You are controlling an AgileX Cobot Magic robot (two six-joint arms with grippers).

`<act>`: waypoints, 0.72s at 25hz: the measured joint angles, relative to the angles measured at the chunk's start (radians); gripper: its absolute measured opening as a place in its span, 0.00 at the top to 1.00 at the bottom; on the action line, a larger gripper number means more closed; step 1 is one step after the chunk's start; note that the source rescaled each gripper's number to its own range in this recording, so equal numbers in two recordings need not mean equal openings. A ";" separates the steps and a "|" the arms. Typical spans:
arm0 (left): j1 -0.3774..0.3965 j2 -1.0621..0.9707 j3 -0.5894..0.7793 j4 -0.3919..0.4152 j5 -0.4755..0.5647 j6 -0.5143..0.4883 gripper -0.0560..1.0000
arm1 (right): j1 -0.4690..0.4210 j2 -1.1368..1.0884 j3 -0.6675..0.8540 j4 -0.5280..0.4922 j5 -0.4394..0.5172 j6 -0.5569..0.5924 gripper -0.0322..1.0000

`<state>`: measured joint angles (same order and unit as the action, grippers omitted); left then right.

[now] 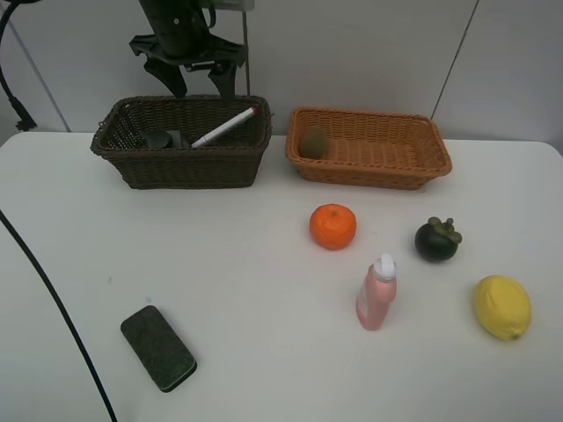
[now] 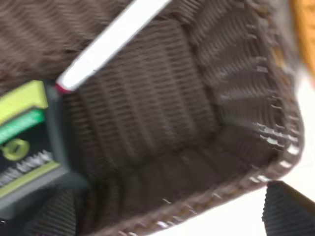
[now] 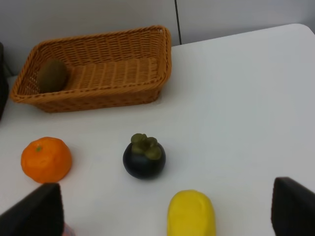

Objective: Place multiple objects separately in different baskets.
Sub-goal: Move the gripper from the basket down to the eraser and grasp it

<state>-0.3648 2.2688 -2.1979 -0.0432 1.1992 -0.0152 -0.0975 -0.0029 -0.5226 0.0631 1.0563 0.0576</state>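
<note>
The left claw (image 1: 201, 79), spread empty over the dark brown basket (image 1: 180, 167) at eleven o'clock on the tabletop (image 1: 264, 369), risks snagging the propped white marker (image 1: 224, 127) on leaving.

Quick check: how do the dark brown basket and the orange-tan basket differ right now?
The dark brown basket is deeper; the orange-tan basket is shallower. The dark brown basket holds a marker and a dark box; the orange-tan basket holds only a kiwi. Both are rectangular woven baskets.
</note>
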 joint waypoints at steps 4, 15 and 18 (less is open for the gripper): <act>-0.028 -0.121 0.200 -0.039 -0.002 -0.113 0.00 | 0.000 0.000 0.000 0.000 0.000 0.000 0.00; -0.075 -0.582 0.984 -0.159 0.001 -0.453 0.00 | 0.000 0.000 0.000 0.000 0.000 0.000 0.00; -0.115 -0.641 1.149 -0.172 0.001 -0.521 0.00 | 0.000 0.000 0.000 0.000 0.000 0.000 0.00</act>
<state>-0.4798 1.6276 -1.0494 -0.2149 1.2002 -0.5364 -0.0975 -0.0029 -0.5226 0.0631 1.0563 0.0576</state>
